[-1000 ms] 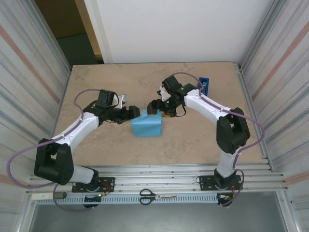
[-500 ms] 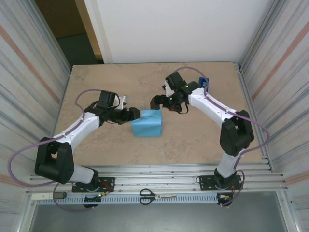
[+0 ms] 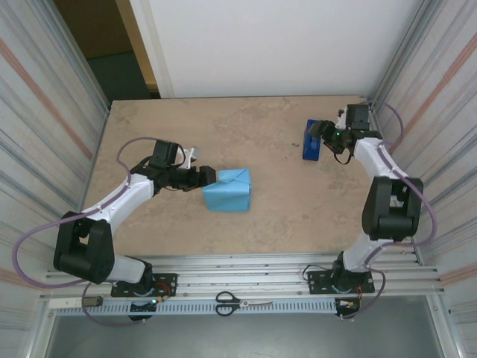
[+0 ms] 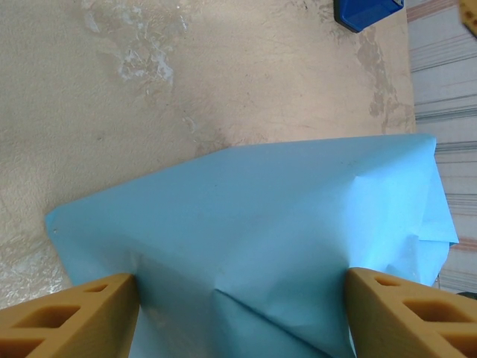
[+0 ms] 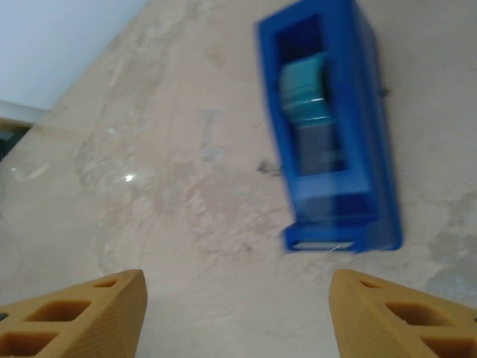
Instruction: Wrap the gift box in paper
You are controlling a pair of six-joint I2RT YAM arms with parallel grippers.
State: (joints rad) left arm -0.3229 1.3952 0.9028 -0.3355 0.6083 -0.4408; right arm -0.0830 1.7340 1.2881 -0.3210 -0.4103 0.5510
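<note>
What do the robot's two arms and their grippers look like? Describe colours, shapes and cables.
Both the left arm and the right arm have white tubular links joined by bulky black joints, with a thin mauve cable looping alongside each. The left gripper and right gripper look black from above; close up, their fingers are orange-tan wedges with hollow cut-outs.

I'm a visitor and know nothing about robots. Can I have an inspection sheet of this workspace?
Surface: beige stone-look table, no spills seen.
Job's things: light-blue paper folded over a boxy shape mid-table; gift box covered; blue tape dispenser far right.
Clutter: scissors on near rail.
Grippers: left gripper open, straddling the paper; right gripper open, facing the dispenser.
Cables: purple cables loop along both arms.
Surroundings: striped cloth curtains beside, white wall behind.
</note>
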